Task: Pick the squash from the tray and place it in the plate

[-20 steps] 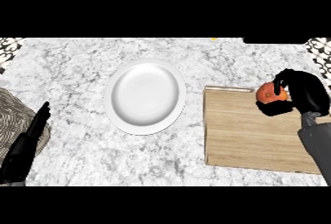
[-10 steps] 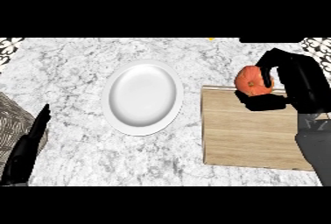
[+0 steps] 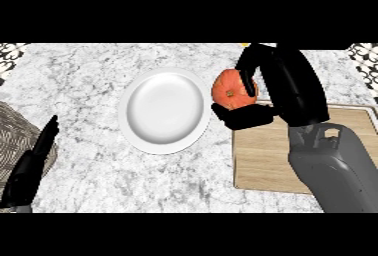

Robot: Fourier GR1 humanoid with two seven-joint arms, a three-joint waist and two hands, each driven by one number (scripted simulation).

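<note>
So your squash [image 3: 233,90] is up off the tray [image 3: 269,160], sitting between the plate [image 3: 164,110] and the tray's top left corner, with your right hand [image 3: 277,85] curled round it, fingers above and thumb below. Your left hand [image 3: 33,167] rests by the lower left edge, fingers straight.

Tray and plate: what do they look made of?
The tray looks like wood with a matte finish: tan, with fine straight grain lines. The plate looks like glazed ceramic, possibly plastic: plain white, smooth, with soft shading in its well.
</note>
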